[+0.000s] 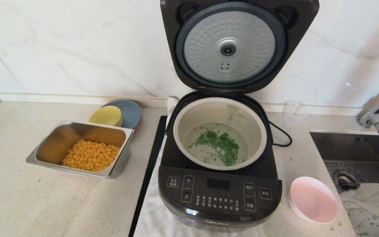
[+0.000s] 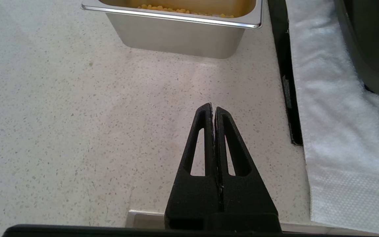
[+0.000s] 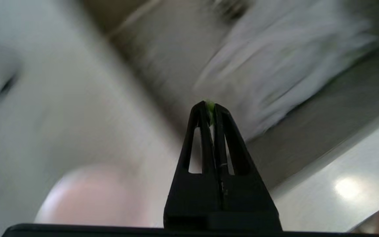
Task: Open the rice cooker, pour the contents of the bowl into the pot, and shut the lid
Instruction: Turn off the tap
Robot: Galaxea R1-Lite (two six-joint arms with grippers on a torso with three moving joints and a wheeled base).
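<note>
Your pink bowl (image 1: 314, 199) sits emptied beside the rice cooker (image 1: 220, 191), both grippers clenched on nothing, lid (image 1: 230, 46) open.

I'm looking down at a pale speckled stone countertop (image 1: 28, 197) that runs back to a white marble-veined wall (image 1: 77, 49). At the far right a steel sink (image 1: 357, 148) is sunk into the counter, with a chrome tap (image 1: 378, 115) above it and a crumpled white cloth (image 1: 370, 207) lying inside. Soft light glares on the wall.
</note>
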